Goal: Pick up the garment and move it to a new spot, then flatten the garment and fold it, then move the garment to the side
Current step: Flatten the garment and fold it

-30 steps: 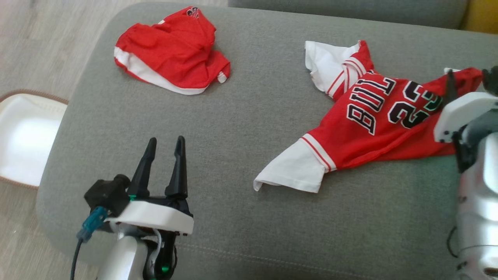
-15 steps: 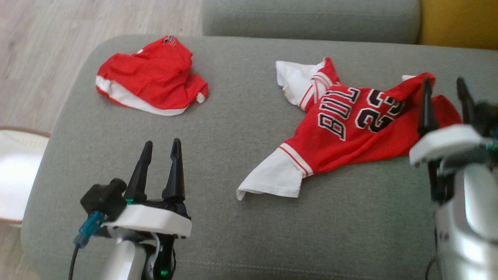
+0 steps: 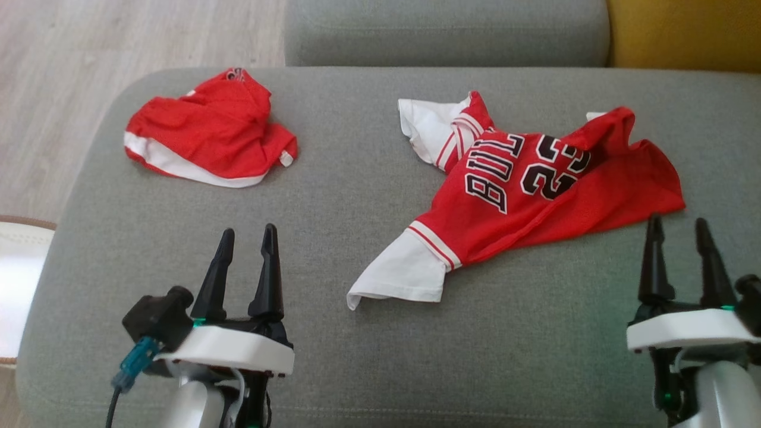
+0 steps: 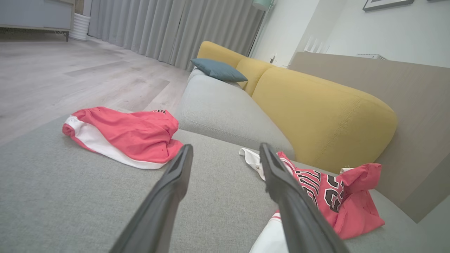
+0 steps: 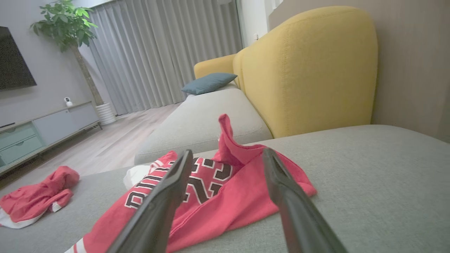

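1. The jersey (image 3: 535,196) lies on the right half of the grey seat (image 3: 357,356); it is rumpled, not flat; red cloth, white sleeves, black lettering and a number facing up.
2. One white sleeve points toward the near edge, about the middle of the seat; the other sleeve lies on the far side; a fold of red cloth stands up at the jersey's far right part.
3. The right gripper (image 3: 678,220) sits at the near right, its two fingers spread apart with nothing between them; the tips are just near the jersey's near right corner, and from above they look clear of the cloth; along its own fingers the jersey lies straight ahead.
4. The left gripper (image 3: 249,230) sits at the near left over bare seat; its fingers are spread wide too, and it grasps nothing; it is well apart from the jersey, which lies off to its right.
5. The shorts (image 3: 208,142), red with a white band, are bunched at the far left of the seat; they are well apart from the jersey and well beyond the left gripper.
6. Beyond the seat is a second grey cushion (image 3: 446,30); a yellow backrest (image 3: 684,30) rises at the far right; a blue pillow (image 4: 218,70) rests farther along the sofa.
7. Pale wood floor (image 3: 89,47) runs along the left; a white object (image 3: 15,279) sits on it at the left edge, and I cannot tell what it is.
8. Grey curtains (image 4: 158,28) hang at the far end of the room; a plant (image 5: 66,24) stands beside them.
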Available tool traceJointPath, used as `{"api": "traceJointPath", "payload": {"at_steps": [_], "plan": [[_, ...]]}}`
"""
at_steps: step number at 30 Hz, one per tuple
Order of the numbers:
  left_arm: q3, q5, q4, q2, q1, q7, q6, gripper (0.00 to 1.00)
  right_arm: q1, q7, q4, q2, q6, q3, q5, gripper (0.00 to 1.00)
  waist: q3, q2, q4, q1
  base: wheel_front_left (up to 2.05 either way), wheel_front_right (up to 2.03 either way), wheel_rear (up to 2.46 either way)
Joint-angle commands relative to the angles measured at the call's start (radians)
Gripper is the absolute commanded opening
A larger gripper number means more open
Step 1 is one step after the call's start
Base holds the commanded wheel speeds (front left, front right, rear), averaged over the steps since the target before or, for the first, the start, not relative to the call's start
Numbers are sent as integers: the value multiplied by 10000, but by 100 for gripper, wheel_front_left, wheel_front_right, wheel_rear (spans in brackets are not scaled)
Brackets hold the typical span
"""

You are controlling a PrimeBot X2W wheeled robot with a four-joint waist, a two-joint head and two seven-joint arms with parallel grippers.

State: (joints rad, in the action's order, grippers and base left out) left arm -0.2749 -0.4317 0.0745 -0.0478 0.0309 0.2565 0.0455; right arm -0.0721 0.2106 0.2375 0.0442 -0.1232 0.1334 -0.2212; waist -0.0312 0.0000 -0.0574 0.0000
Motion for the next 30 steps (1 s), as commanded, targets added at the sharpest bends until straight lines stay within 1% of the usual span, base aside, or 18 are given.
{"api": "traceJointPath", "payload": {"at_steps": [1, 5, 8, 9, 18, 23, 30], "plan": [[321, -29, -398, -24, 334, 53, 77, 100, -377, 95, -452, 62, -75, -149, 59, 100, -128, 0, 46, 0, 0, 0, 0], [261, -33, -420, -24, 430, 53, 21, 100, -646, -192, -553, 61, -75, 36, 496, 100, -409, 0, 96, 0, 0, 0, 0], [204, -1, -405, -24, 560, 53, -41, 100, -1142, -749, -304, 61, -75, 415, 1056, 100, -687, 0, 77, 0, 0, 0, 0], [221, 13, -408, -24, 672, 53, -76, 100, -1646, -1118, 69, 61, -75, 618, 739, 100, -923, 0, 51, 0, 0, 0, 0], [138, -39, -329, -24, 1314, 53, -313, 100, -4036, -2684, 1907, 61, -75, 2073, 2639, 100, -2090, 0, -359, 0, 0, 0, 0], [134, -49, -334, -24, 1531, 53, -382, 100, -4751, -3004, 2357, 61, -75, 2501, 3365, 100, -2476, 0, -512, 0, 0, 0, 0], [98, -37, -268, -24, 1832, 53, -484, 100, -5631, -3079, 2865, 61, -75, 2947, 4192, 100, -2898, 0, -618, 0, 0, 0, 0]]}}
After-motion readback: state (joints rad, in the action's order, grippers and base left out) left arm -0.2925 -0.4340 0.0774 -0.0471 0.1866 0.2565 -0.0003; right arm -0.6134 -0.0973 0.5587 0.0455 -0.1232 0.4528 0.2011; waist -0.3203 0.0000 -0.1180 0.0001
